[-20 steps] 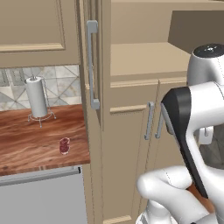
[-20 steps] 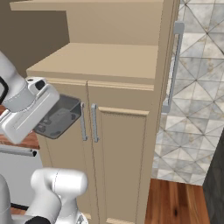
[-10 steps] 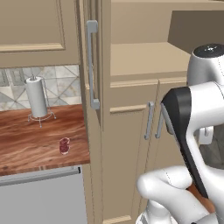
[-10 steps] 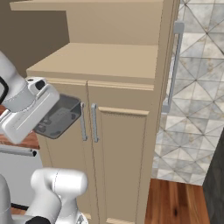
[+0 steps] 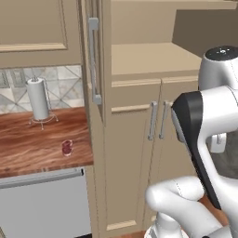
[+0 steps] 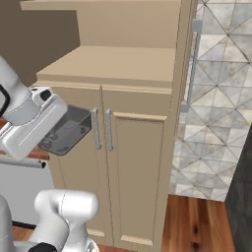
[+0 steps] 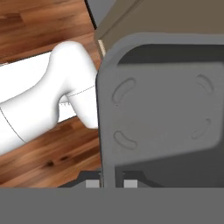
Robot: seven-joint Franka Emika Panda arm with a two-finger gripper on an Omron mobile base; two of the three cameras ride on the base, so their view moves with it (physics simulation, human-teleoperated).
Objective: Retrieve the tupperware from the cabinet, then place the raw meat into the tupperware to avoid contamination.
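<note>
Tupperware (image 6: 66, 134), a small dark grey container with low walls and rounded corners, hangs in the air in front of the beige cabinet (image 6: 133, 162), held out from the end of the white arm. In the right base view it sits tilted, just beside the two grey bar handles (image 6: 102, 130) of the lower cabinet doors, which are closed. The hand view looks along the gripper (image 7: 113, 183): its two dark tips are pinched onto the container's near wall, with the grey floor of the tupperware (image 7: 166, 122) and its four shallow oval dimples spread out beyond them. Wooden floor (image 7: 39, 30) lies beneath.

In the left base view, a tall cabinet door (image 5: 95, 60) with a long vertical grey handle stands open, edge-on, and above the lower doors a bare beige shelf (image 5: 148, 58) is exposed. To the left, a wooden counter (image 5: 28, 144) carries the raw meat (image 5: 67, 147), a small dark red lump near the counter's front edge, well apart from the container. A white paper towel roll (image 5: 38, 99) stands upright on a wire holder further back, against a grey tiled wall (image 5: 65, 86).
</note>
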